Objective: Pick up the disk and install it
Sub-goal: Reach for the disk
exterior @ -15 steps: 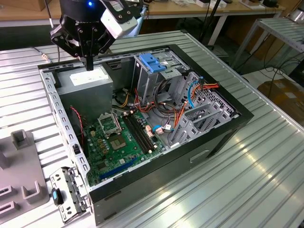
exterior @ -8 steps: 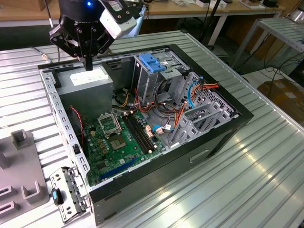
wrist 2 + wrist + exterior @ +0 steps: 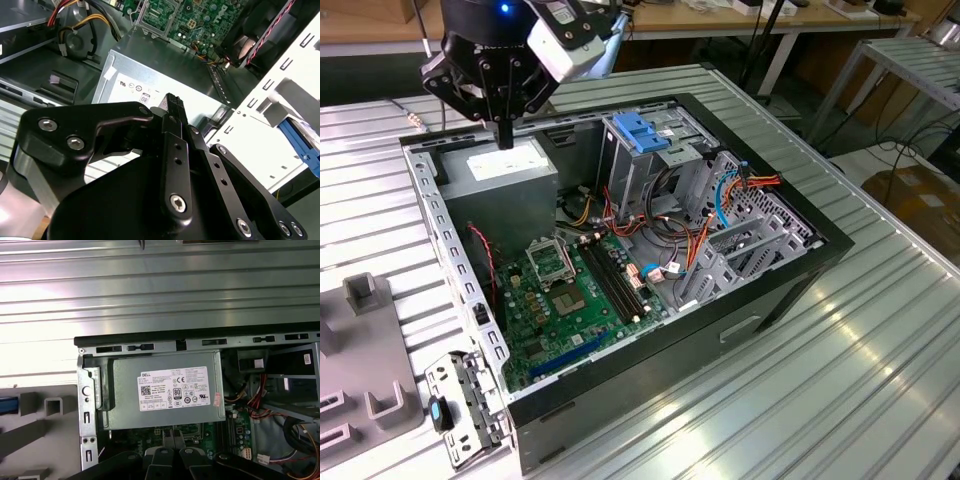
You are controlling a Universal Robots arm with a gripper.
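Hanging right above the power supply (image 3: 525, 175) with the tool (image 3: 505, 138), inside the open computer case (image 3: 640, 390) on the ribbed metal surface (image 3: 880, 360). Clenched tight up there, with fingers (image 3: 175, 110) pressed together in the second wrist view, gripping nothing at all. Staring straight down onto the power supply's white label in the first wrist view, with the green motherboard (image 3: 560, 290) just beside it.

And the disk (image 3: 7, 405) (image 3: 300, 145)? Well apart from the tool: outside the case, past the perforated side wall (image 3: 445, 235) just beside the power supply, and right next to the blocks of the grey fixture (image 3: 52, 405). Barely in shot, showing as little more than a bright blue rail at the edge of both wrist views. Cannot tell its exact seating there.

Across the open bay from the power supply, spotting the drive cage (image 3: 660, 175) with a light-blue latch plate (image 3: 640, 130) on top, and a tangle of orange and red cables (image 3: 760, 182) just beside it.
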